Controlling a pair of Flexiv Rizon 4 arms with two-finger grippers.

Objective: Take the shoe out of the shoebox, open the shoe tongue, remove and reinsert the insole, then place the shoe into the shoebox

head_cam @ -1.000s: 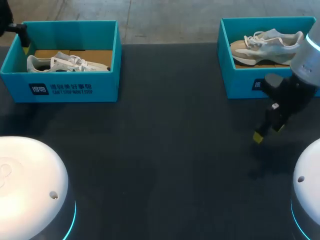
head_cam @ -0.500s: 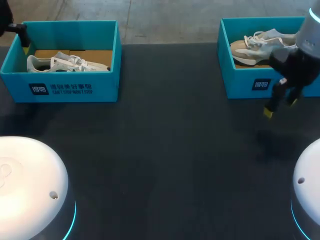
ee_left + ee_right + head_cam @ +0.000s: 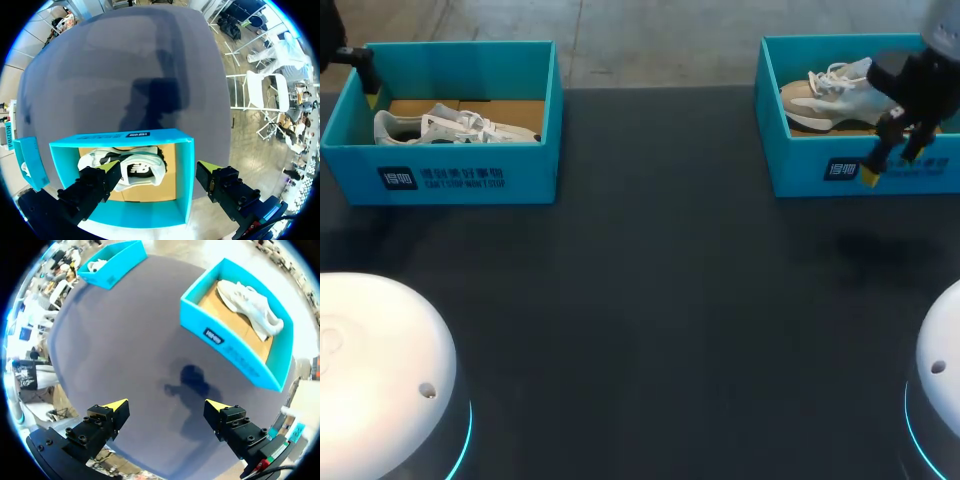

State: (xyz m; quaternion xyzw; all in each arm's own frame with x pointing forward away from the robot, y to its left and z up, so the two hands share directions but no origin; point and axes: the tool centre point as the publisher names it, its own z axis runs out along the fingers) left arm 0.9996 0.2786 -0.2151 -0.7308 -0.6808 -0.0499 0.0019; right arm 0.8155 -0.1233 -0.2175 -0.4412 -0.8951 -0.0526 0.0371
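Observation:
Two teal shoeboxes stand at the table's far side. The left shoebox (image 3: pixel 470 175) holds a white shoe (image 3: pixel 450 126); the right shoebox (image 3: pixel 820 168) holds a beige and white shoe (image 3: pixel 840 92). My right gripper (image 3: pixel 890 165) hangs open above the table in front of the right shoebox, holding nothing. In the right wrist view that shoebox (image 3: pixel 225 347) and its shoe (image 3: pixel 250 305) lie ahead of the open right gripper (image 3: pixel 166 406). My left arm (image 3: pixel 350 55) shows only at the left shoebox's far corner. My left gripper (image 3: pixel 159 172) is open right over the left shoebox (image 3: pixel 185 180) and white shoe (image 3: pixel 132 167).
The dark table (image 3: pixel 650 300) stretches wide between and in front of the two boxes. Both arm bases, white domes (image 3: pixel 380 370), sit at the near corners. The right gripper's shadow (image 3: pixel 192 380) falls on the table before the right shoebox.
My right gripper has risen and moved away from me, nearer to the right shoebox but still above the table in front of it. The left arm has not moved.

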